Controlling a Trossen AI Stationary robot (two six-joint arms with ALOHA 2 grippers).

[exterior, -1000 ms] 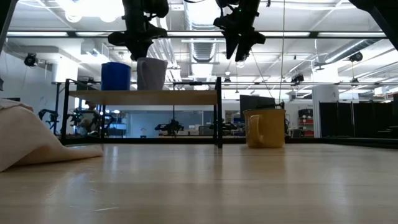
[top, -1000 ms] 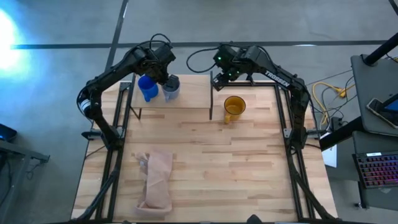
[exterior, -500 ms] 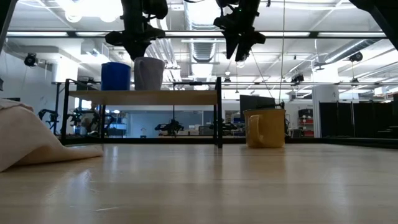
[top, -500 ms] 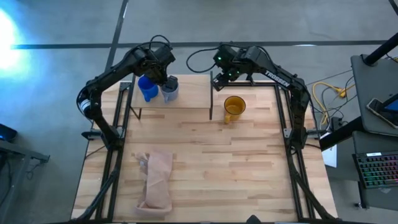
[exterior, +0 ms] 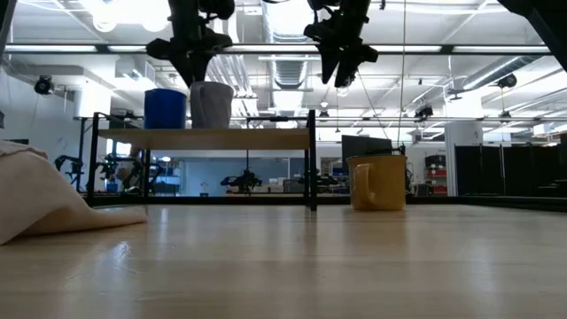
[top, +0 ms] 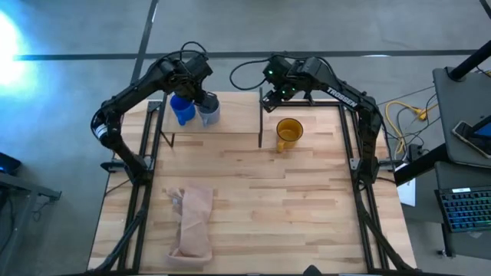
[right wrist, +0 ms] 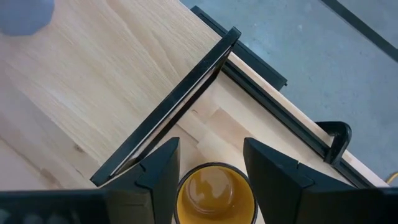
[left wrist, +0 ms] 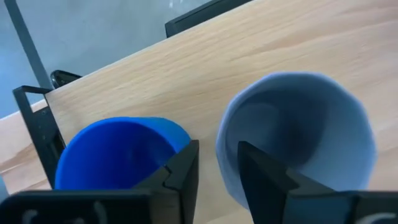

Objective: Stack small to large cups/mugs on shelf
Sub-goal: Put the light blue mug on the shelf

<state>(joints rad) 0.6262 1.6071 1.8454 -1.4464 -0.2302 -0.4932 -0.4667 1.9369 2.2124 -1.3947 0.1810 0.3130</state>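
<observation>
The small blue mug (top: 182,109) and the grey-blue mug (top: 209,111) stand upright side by side on the left part of the pale shelf (top: 234,115). My left gripper (left wrist: 219,171) hovers at the grey-blue mug's rim (left wrist: 225,146) on the side toward the blue mug (left wrist: 118,149), slightly open, with one finger over the mug's inside and one outside. The amber mug (top: 289,132) stands on the tabletop by the shelf's right end. My right gripper (right wrist: 211,155) is open and empty high above it. My left gripper's fingers point down astride the grey-blue mug's rim. A strip of shelf wood shows between the outer finger (left wrist: 183,171) and the mug's wall. I cannot tell whether the inner finger (left wrist: 258,177) touches the mug. The mug stands on its base on the shelf.
A beige cloth (top: 193,218) lies crumpled at the table's near left. The shelf's black frame post (exterior: 312,159) stands between the shelf and the amber mug (exterior: 379,182). The shelf's right part is bare wood.
My left gripper has risen a little above the grey-blue mug and drifted slightly toward the table's left edge. The grey-blue mug stays standing on the shelf beside the blue mug.
</observation>
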